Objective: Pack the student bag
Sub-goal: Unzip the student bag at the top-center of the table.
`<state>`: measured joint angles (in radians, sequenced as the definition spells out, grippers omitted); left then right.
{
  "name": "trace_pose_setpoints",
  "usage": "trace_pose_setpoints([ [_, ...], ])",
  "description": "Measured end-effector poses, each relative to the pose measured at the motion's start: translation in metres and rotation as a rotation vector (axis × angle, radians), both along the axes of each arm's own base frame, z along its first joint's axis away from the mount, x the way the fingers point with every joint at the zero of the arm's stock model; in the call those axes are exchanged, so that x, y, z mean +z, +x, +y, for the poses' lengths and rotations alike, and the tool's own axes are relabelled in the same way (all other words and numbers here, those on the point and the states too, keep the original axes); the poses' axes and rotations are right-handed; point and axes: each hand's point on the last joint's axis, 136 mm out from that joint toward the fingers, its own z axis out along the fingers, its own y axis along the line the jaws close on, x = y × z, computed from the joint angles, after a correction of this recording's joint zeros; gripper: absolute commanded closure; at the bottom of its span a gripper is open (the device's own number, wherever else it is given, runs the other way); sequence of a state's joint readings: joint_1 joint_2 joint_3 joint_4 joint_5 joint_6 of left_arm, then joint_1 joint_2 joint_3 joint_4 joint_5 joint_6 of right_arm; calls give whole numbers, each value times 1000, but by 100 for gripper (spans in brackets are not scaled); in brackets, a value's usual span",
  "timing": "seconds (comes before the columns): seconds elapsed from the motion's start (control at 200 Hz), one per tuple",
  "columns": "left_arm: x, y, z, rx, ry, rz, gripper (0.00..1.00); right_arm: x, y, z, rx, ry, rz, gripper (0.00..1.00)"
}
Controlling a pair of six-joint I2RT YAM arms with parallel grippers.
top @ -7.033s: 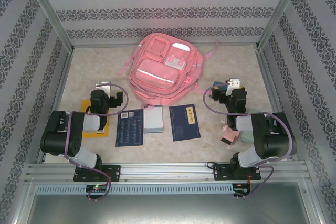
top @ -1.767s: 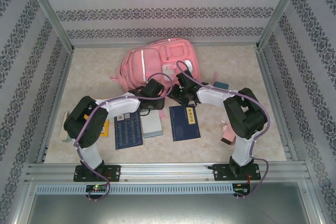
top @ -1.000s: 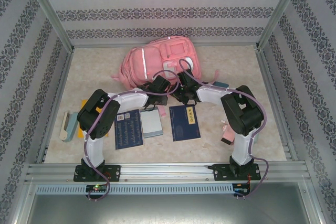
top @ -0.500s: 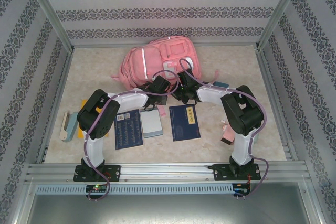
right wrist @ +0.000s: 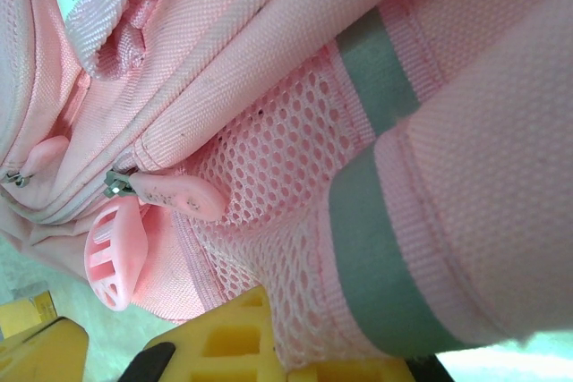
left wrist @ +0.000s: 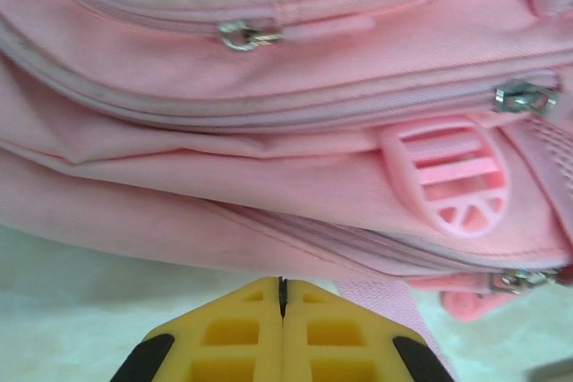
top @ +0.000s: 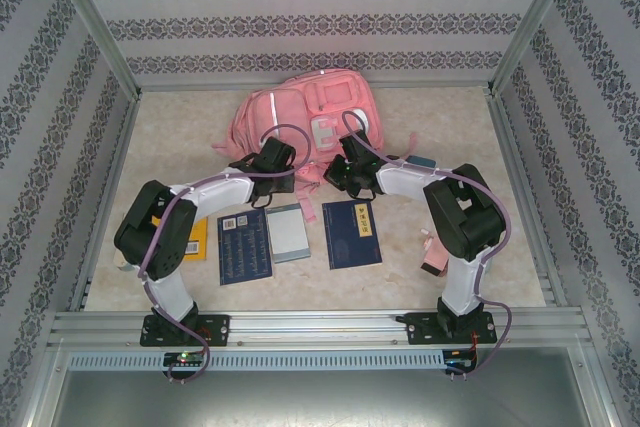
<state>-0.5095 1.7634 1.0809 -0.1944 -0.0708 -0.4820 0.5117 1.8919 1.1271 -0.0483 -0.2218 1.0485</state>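
Both hands at bag's near edge, zips look shut.
Bag (top: 305, 112) lies far-mid on counter (top: 440, 117). R hand (right wrist: 286, 346) looks pinched on mesh side fabric; L hand (left wrist: 282, 297) closed, empty, just short of bag. Imo: R anchors fabric taut, L opens, takes zip pull (left wrist: 524, 96), drags along zip line, not upward.

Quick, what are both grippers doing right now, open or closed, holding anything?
Left gripper: closed, nothing seen in it.
Right gripper: closed, apparently pinching the mesh side of the bag.
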Motion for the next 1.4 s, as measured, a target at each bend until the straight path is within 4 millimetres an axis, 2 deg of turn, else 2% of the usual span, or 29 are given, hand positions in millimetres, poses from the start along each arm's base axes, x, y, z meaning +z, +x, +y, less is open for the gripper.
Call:
trace_pose_setpoints([
  [0.085, -1, -2, -8, -28, -37, 11, 73, 0, 0, 0, -1, 0, 0, 100],
  [0.24, -10, -4, -25, -77, -94, 35, 72, -1, 0, -3, -6, -4, 7, 98],
  [0.445, -34, -15, -43, -150, -66, 82, 72, -12, 1, -3, -6, -16, 29, 97],
  [0.53, -34, -15, -50, -185, -41, 68, 72, -14, 1, -3, -6, -18, 32, 97],
  [0.649, -25, -6, -59, -228, -12, 25, 69, -14, 2, -3, -6, -18, 35, 97],
  [0.804, -21, 3, -63, -269, 40, -10, 66, -15, 2, -3, -4, -11, 44, 97],
  [1.099, -32, 9, -65, -335, 128, 1, 61, -15, 2, -3, -3, -11, 45, 96],
  [1.399, -35, 10, -67, -375, 157, 20, 63, -15, 2, -2, 0, -10, 49, 96],
])
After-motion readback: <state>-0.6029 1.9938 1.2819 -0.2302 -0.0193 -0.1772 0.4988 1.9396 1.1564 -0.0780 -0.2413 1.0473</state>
